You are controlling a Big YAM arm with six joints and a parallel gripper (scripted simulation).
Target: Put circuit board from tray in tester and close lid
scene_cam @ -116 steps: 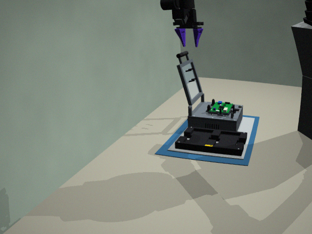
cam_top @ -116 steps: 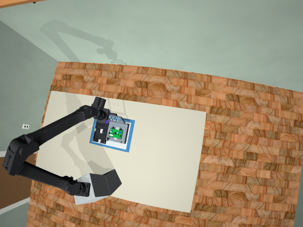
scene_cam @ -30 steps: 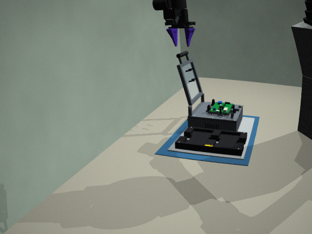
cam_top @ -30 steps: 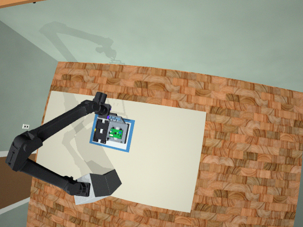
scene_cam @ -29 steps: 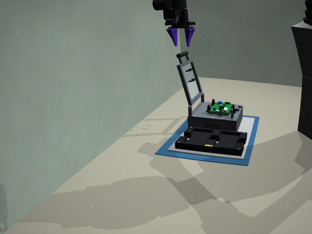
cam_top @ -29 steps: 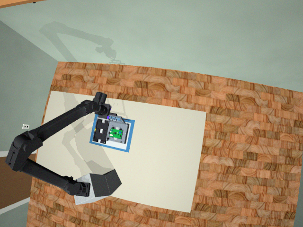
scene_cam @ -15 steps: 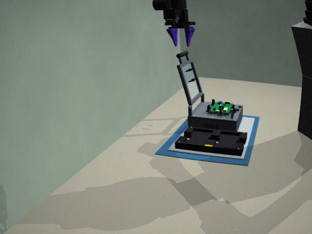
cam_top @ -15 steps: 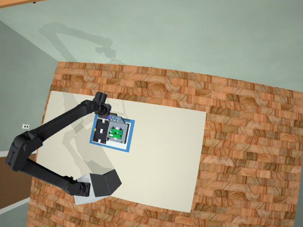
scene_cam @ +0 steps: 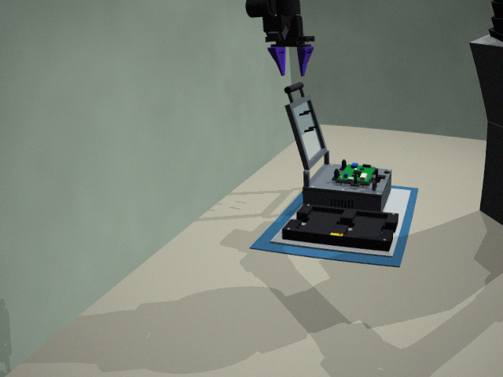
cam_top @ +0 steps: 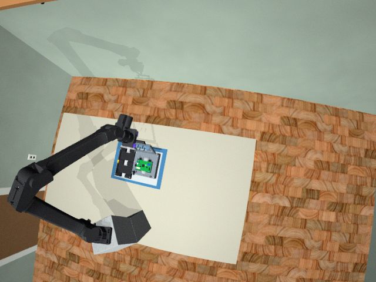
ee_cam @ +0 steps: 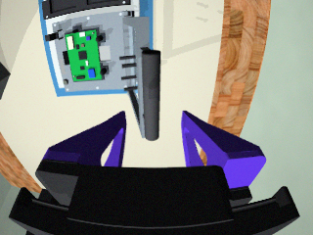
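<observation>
The gripper [scene_cam: 291,74] hangs in the air above the tester [scene_cam: 347,190], with its two purple fingers [scene_cam: 277,60] pointing down and standing partly apart; nothing is between them. Just below the fingertips is the black handle [scene_cam: 294,87] of the lid [scene_cam: 307,131], and a small gap shows between the handle and the tips in the exterior view. In the wrist view the handle [ee_cam: 149,94] appears as a dark bar that lies between the two fingers, but it does not touch them. The lid stands open, raised steeply on its hinge and tilted a little away from the plate. The circuit board [scene_cam: 357,173] is already in the tester: the green board lies on the grey plate, with black posts [scene_cam: 343,163] standing next to it. Whether both pins pass through its holes cannot be told from these pictures. The black tray [scene_cam: 341,227] lies just beside the tester, on the side nearer to the exterior camera, and both of its pockets show only their dark floor. Tray and tester sit together on a pale plate on a blue mat [scene_cam: 402,247], which rests on the beige table cover [scene_cam: 203,308]. In the top view the board [cam_top: 144,165] shows green inside the tester, and the arm [cam_top: 76,148] reaches over from the left side of the table.
</observation>
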